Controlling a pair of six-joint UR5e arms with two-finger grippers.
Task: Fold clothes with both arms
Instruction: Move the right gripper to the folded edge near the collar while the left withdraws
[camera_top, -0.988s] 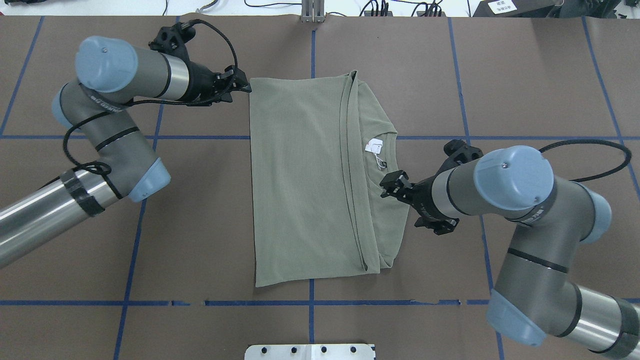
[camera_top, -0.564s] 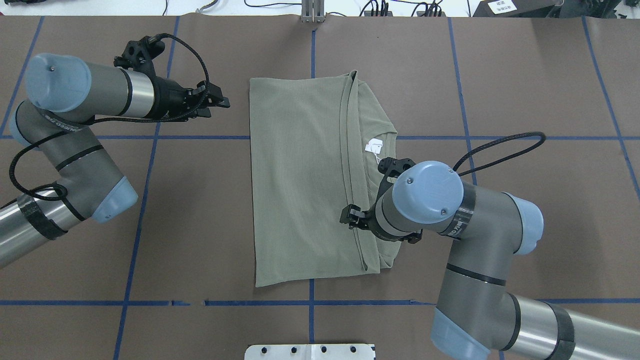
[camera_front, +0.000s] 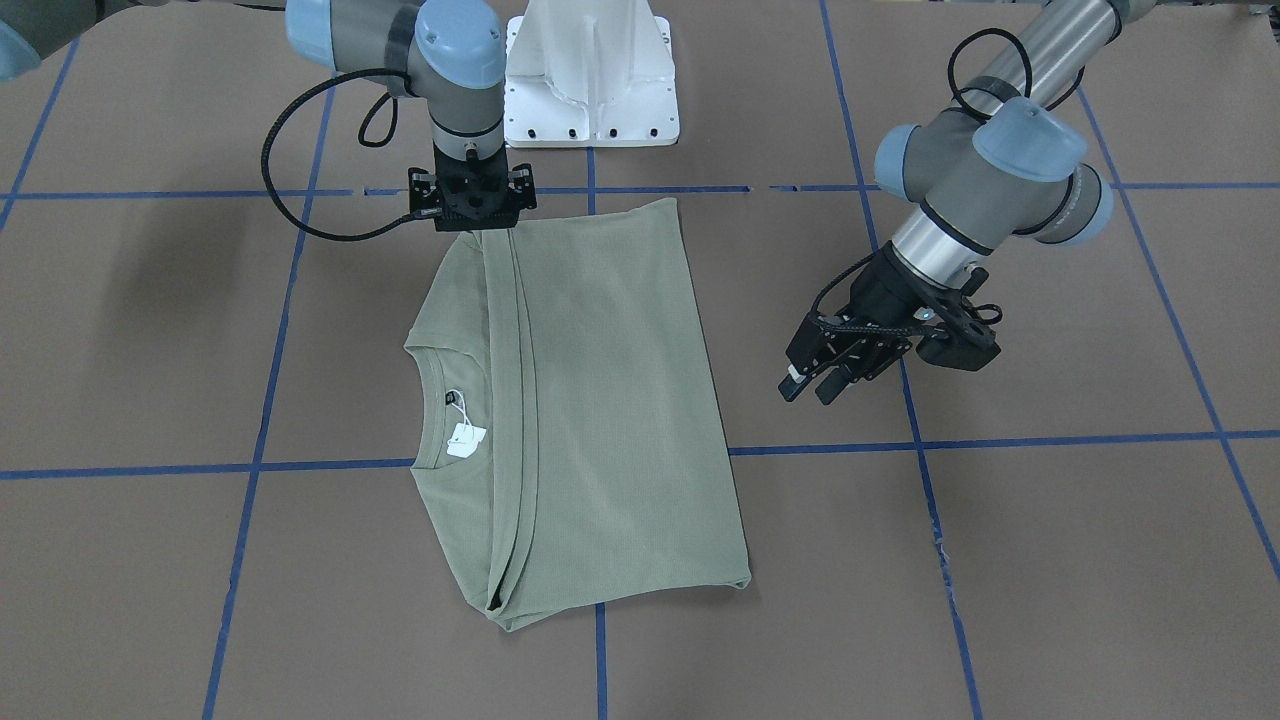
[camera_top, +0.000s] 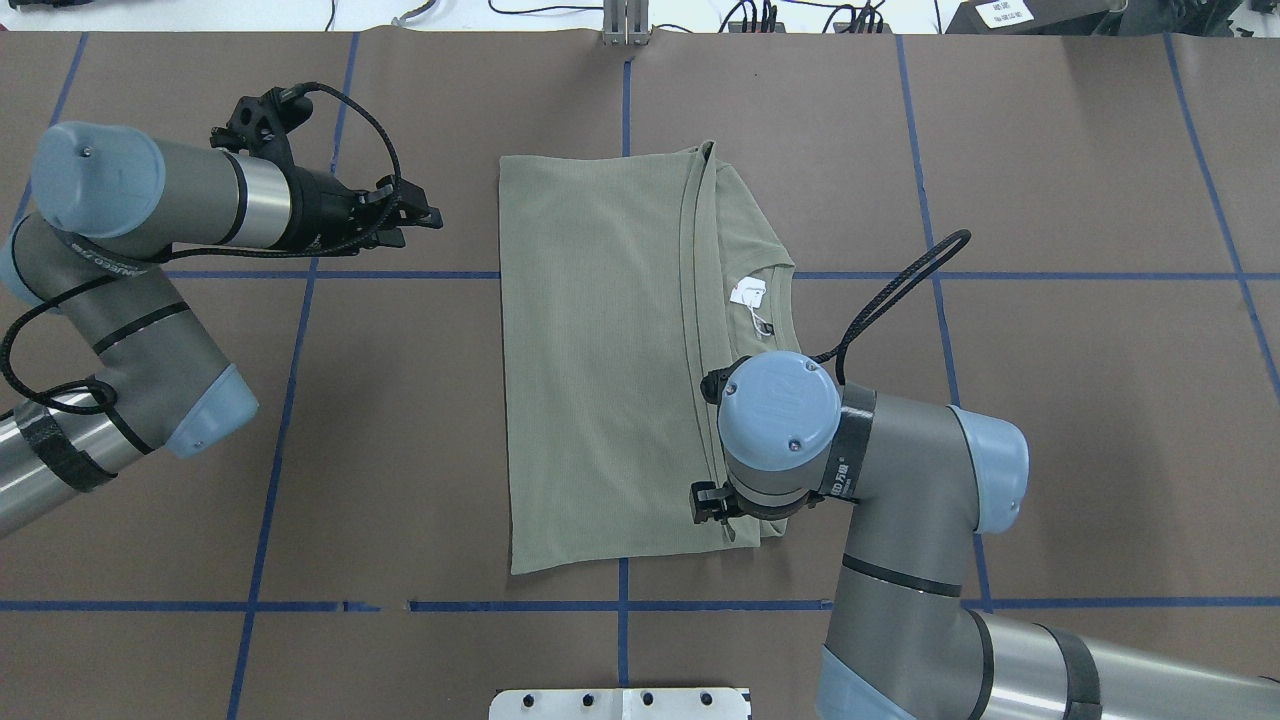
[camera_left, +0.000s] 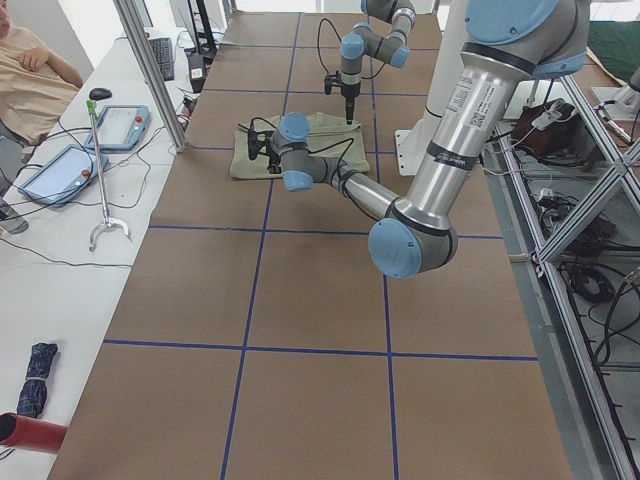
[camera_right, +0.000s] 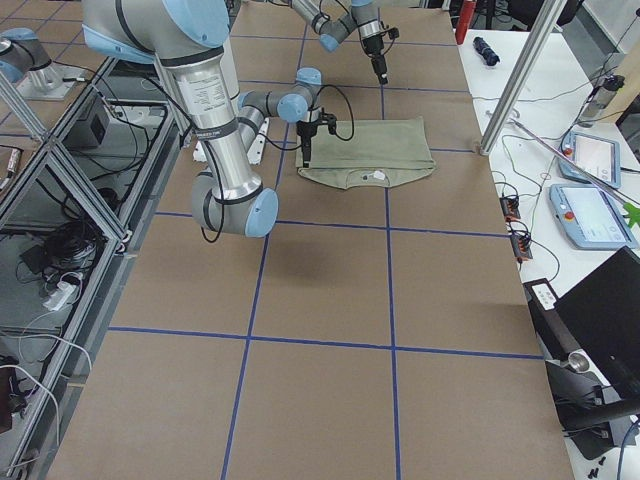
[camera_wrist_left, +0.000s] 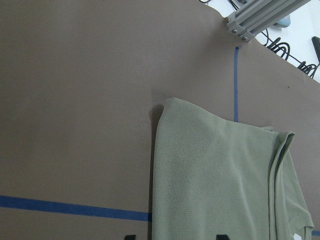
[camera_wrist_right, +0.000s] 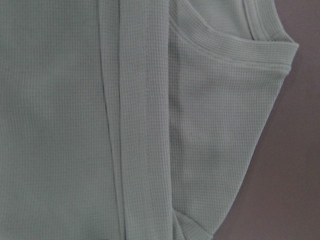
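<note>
The clothes, one sage-green shirt (camera_top: 600, 360), lie folded into a flat rectangle mid-table, with the white hang tag (camera_top: 748, 293) showing at the collar. My left gripper (camera_top: 428, 214) hovers open and empty, off the shirt's left edge near its far corner; the left wrist view looks at that corner (camera_wrist_left: 215, 175). In the front-facing view my right gripper (camera_front: 480, 230) points straight down over the shirt's (camera_front: 600, 400) corner nearest the robot base, fingers apart, holding nothing. Overhead, the right wrist hides this gripper. The right wrist view shows folded knit layers (camera_wrist_right: 60, 125) close up.
The white pedestal base (camera_front: 590, 80) stands at the robot's table edge. Blue tape lines (camera_top: 280, 400) grid the brown table cover. An aluminium post (camera_top: 625, 20) rises at the far edge. A side bench with tablets (camera_left: 70, 160) and a seated person (camera_left: 30, 60) lies beyond it.
My left gripper drew back leftward from the shirt's far left corner. My right arm swung in over the shirt and toward the robot, its gripper turning to point down at the near right corner.
</note>
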